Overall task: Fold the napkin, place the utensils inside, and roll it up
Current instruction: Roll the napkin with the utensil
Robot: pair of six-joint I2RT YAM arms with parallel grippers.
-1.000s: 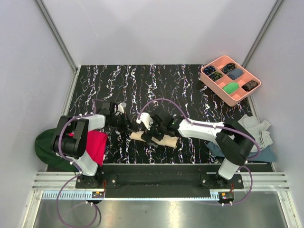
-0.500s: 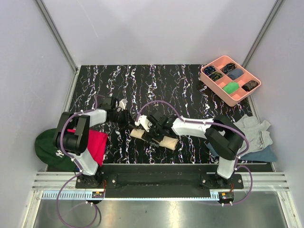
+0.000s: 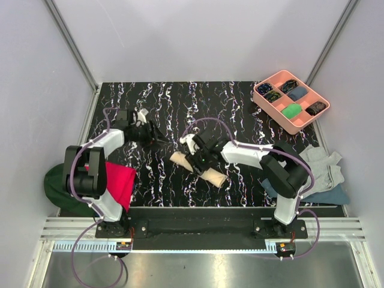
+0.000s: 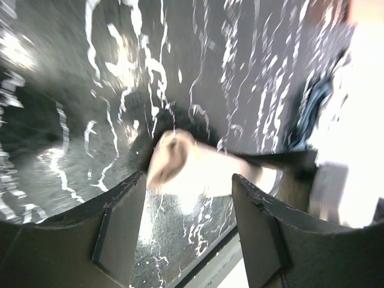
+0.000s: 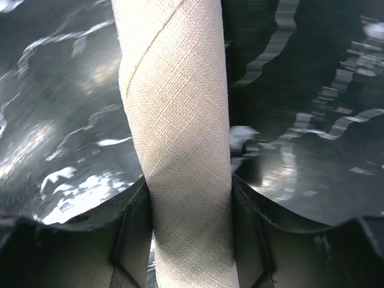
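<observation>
You're in a lab test cell, not a home; plain white panels (image 3: 198, 36) on aluminium posts (image 3: 69, 42) wall in your black marbled table (image 3: 180, 102); a bolted mounting rail (image 3: 198, 228) spans its near edge; a pink sorting tray (image 3: 273, 112) sits far right.

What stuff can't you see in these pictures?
Utensils: no view shows them; if inside, the rolled napkin hides them.
Left wrist view: motion blur smears the napkin's end.
Right wrist view: the frame edges cut off both napkin ends.
Top view: things in the pink tray are too small to name.
</observation>
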